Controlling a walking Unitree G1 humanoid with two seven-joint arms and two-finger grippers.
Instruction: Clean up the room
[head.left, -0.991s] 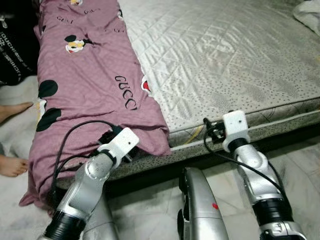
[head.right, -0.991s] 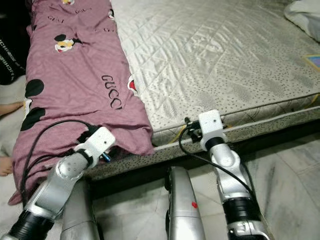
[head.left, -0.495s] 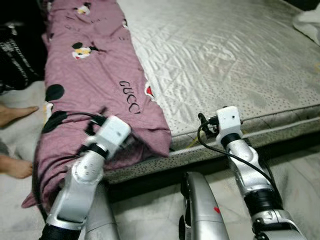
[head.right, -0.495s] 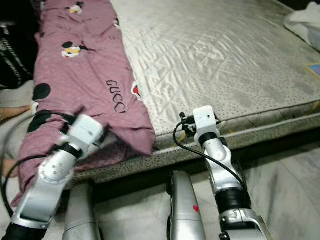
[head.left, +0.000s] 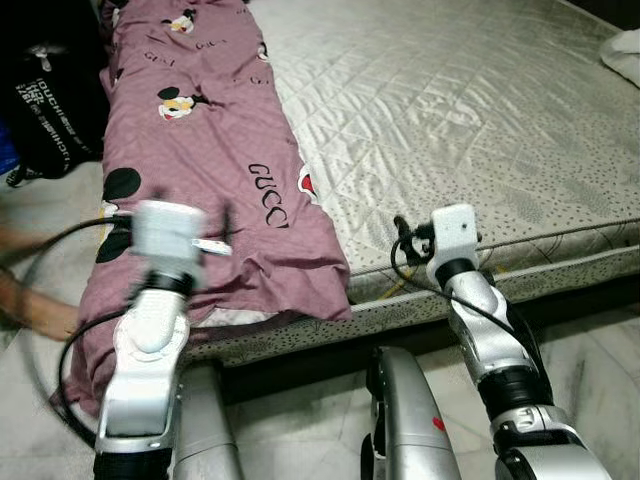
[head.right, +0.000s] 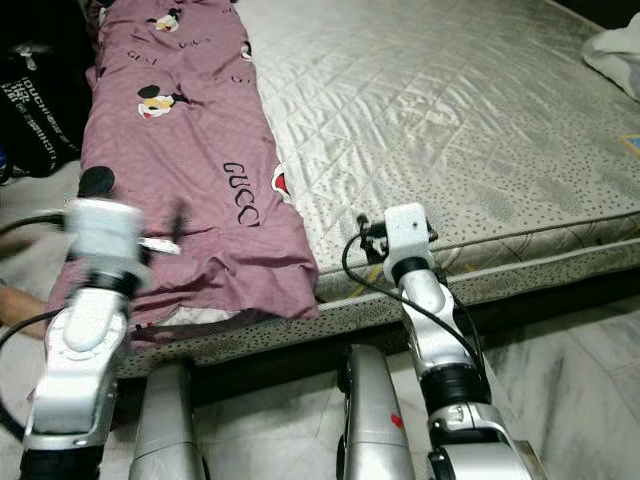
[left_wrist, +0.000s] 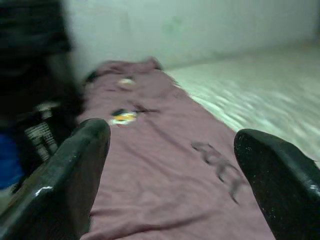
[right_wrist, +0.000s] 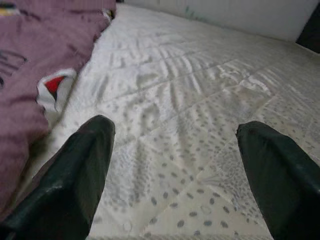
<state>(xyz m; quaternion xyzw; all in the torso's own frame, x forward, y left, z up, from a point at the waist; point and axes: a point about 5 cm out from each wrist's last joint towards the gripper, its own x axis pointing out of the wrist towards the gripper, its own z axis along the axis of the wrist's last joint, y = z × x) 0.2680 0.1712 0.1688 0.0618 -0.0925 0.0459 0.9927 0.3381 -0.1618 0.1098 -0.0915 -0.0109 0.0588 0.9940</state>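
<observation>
A mauve blanket (head.left: 215, 150) printed with cartoon mice and "GUCCI" lies lengthwise along the left side of a bare quilted mattress (head.left: 450, 110). Its near end hangs over the mattress's front edge. My left arm (head.left: 150, 330) is raised over that near end and is blurred by motion. In the left wrist view, my left gripper (left_wrist: 172, 137) is open above the blanket with nothing between its fingers. My right arm (head.left: 470, 300) reaches to the mattress's front edge. My right gripper (right_wrist: 175, 127) is open over the bare quilting, just right of the blanket's edge (right_wrist: 30, 100).
A black bag (head.left: 50, 110) stands on the floor left of the bed. A person's foot (head.left: 25, 310) shows blurred at the left edge. A white cloth (head.left: 625, 45) lies at the mattress's far right. Pale marble floor (head.left: 590, 330) runs along the bed's front.
My left gripper has risen from the blanket's near hanging edge and swung up and to the left above it. The right arm has hardly moved. The whole view has shifted a little.
</observation>
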